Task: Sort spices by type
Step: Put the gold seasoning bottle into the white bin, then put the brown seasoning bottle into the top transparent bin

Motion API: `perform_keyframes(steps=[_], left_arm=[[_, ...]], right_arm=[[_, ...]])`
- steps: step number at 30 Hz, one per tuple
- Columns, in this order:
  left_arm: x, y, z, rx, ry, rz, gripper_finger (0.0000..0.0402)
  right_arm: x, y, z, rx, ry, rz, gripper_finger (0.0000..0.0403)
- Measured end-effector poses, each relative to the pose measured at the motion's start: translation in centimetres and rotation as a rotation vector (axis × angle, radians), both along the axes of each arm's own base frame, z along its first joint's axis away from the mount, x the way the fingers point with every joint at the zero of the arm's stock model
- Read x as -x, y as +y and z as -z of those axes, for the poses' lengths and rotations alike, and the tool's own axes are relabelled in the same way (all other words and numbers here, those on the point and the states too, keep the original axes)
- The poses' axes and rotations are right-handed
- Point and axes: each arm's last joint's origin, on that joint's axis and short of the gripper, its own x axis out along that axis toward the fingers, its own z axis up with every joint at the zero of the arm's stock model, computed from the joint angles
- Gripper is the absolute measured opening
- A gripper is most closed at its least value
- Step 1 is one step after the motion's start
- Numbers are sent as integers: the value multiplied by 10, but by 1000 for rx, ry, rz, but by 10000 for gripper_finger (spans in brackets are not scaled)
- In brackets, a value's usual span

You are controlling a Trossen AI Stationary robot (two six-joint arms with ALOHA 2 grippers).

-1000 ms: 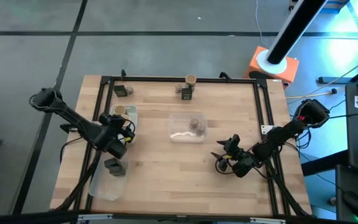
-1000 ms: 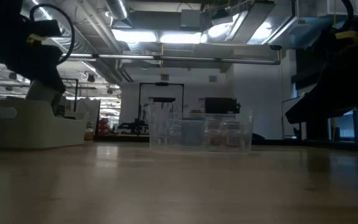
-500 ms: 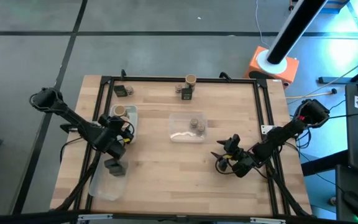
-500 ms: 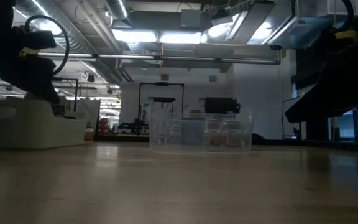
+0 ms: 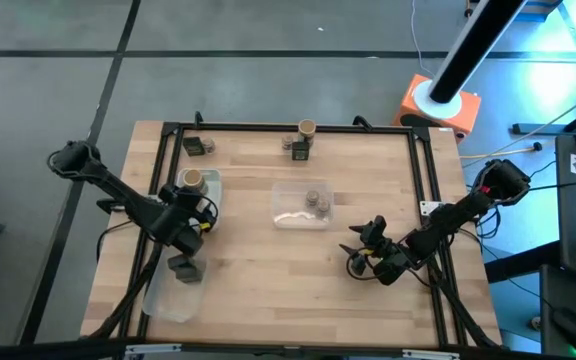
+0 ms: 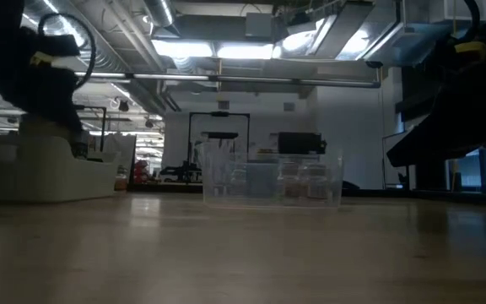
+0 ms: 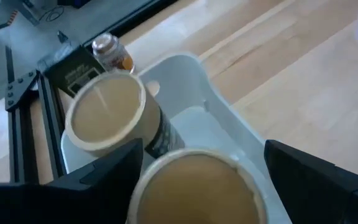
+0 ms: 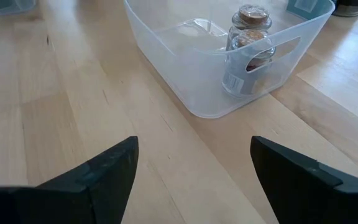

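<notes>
Left gripper (image 7: 194,180) hung over the white tray (image 7: 219,106) with its fingers spread wide either side of a tan-topped jar (image 7: 194,190), not gripping it, and a second tan-topped jar (image 7: 107,112) stood just beyond in the same tray. Right gripper (image 8: 191,171) waited with fingers wide apart, facing a clear tray (image 8: 179,59) holding two small cork-topped jars (image 8: 248,50)

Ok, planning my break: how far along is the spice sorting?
Partly. Two small jars sit in the centre tray; two tan-topped jars stand in the left tray. The left gripper is at one of them; the right gripper waits. Far-edge containers remain.
</notes>
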Motion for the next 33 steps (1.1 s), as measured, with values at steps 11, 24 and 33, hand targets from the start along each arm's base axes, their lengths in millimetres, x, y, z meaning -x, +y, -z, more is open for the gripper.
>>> perform_keyframes(steps=[11, 24, 33], left_arm=[[-19, -11, -64, 22, 15, 98, 320], [-74, 4, -92, 116, -108, 283, 320], [-112, 59, -92, 121, -150, 406, 320]], right_arm=[[0, 0, 0, 0, 0, 0, 310], [0, -1, 0, 23, -8, 14, 310], [1, -1, 1, 81, 37, -30, 310]])
